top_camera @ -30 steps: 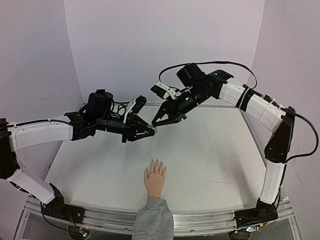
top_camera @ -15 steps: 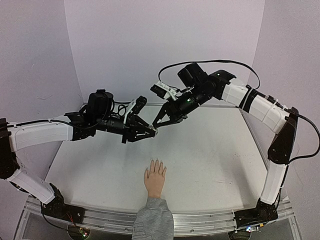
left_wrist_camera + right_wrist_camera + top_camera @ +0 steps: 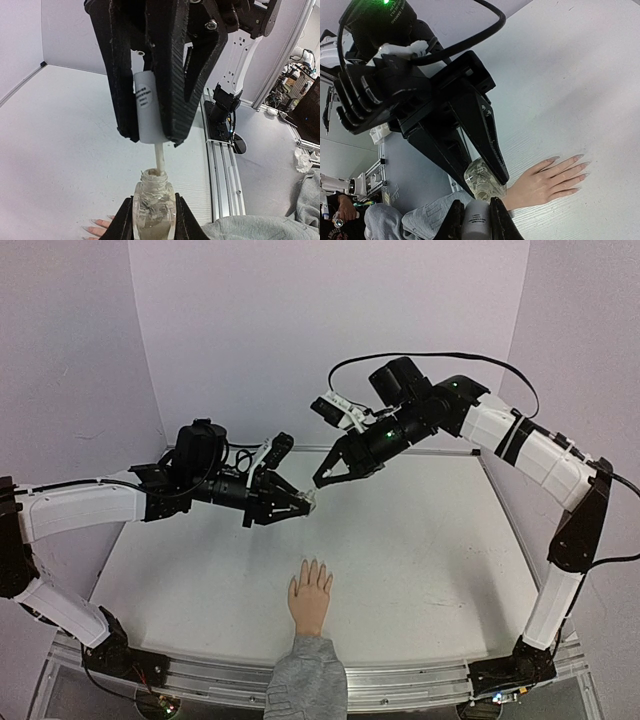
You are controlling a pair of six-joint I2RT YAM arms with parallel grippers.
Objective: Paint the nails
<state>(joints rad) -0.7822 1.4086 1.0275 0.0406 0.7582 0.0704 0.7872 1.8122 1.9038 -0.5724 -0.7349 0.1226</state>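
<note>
L gripper [image 3: 305,502] clamps small clear glass bottle [image 3: 153,212] aloft as steady well. R gripper [image 3: 322,480] pinches white cylindrical brush cap [image 3: 146,107], stem [image 3: 160,157] at neck, prob. loading. Pale nails [image 3: 582,164] on flesh-coloured hand [image 3: 310,598] lie below, on table [image 3: 430,550].

The left arm [image 3: 80,510] and right arm [image 3: 545,455] wore white shells between black joints. A black cable [image 3: 440,357] looped above the right arm, and the right gripper [image 3: 152,140] had black, ribbed fingers [image 3: 175,75].
</note>
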